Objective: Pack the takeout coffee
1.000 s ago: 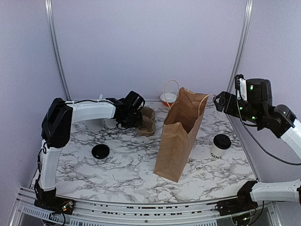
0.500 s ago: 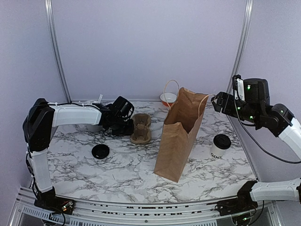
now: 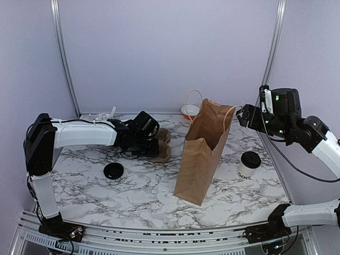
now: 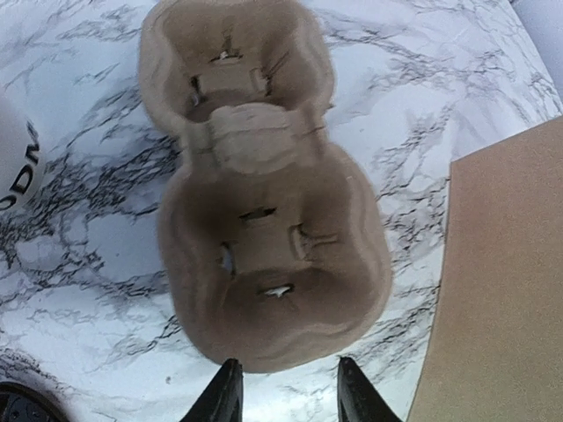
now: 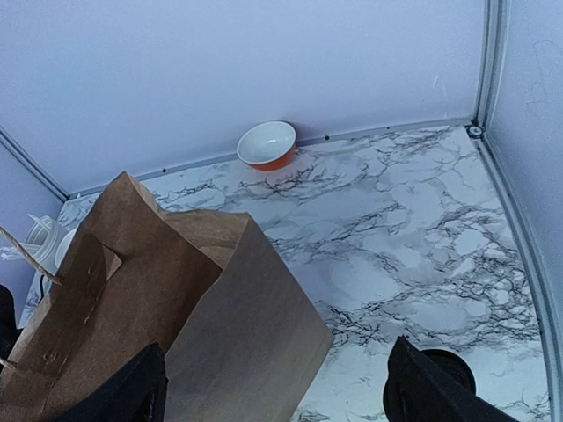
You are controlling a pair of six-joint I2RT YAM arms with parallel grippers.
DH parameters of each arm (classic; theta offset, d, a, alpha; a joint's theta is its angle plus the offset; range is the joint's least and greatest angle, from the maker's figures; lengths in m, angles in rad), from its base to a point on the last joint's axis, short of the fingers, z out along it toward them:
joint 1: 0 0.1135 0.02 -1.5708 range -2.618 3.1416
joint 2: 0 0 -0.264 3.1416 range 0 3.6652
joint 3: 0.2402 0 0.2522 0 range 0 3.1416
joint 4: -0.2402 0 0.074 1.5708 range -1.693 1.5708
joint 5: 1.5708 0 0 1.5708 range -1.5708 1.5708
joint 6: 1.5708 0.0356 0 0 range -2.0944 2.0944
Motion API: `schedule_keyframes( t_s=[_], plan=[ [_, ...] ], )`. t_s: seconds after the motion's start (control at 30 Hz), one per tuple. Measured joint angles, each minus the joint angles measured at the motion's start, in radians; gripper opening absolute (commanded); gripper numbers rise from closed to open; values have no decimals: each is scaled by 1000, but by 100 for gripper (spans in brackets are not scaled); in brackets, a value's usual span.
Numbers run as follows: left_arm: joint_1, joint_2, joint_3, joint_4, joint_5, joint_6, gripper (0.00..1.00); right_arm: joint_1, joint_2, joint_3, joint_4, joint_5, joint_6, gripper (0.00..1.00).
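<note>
The takeout coffee (image 3: 248, 165), a small white cup with a black lid, stands on the marble to the right of the upright brown paper bag (image 3: 202, 154). Its lid (image 5: 452, 369) peeks out behind one finger in the right wrist view. My right gripper (image 3: 240, 115) hovers open, high beside the bag's right rim (image 5: 220, 290). My left gripper (image 3: 154, 145) is low at the brown pulp cup tray (image 4: 264, 202). Its jaws stand apart at the tray's near edge, holding nothing (image 4: 288, 396).
A second white lettered cup (image 4: 12, 158) stands beside the tray, hidden by the left arm from above. A loose black lid (image 3: 113, 170) lies front left. An orange bowl (image 5: 267, 145) sits at the back wall, a white canister with sticks (image 3: 107, 113) back left.
The left gripper pulled the pulp tray a little toward the front left, then its jaws parted off the tray. The right gripper stayed almost still beside the bag.
</note>
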Motion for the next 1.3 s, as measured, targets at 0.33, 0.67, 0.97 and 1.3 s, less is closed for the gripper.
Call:
schedule_keyframes(
  t_s=[0.33,0.67,0.97,1.3],
  plan=[
    [-61,187,278,-47,-64,65,41,0,0,0,-1,4,-1,84],
    [-68,296,366,-114,-87,98,44,0,-7,0,-2,5,0,84],
    [-80,305,388,-129,-92,111,44,0,-7,0,-2,5,0,84],
    [-82,349,410,-142,-109,116,38,0,-7,0,-2,5,0,84]
  ],
)
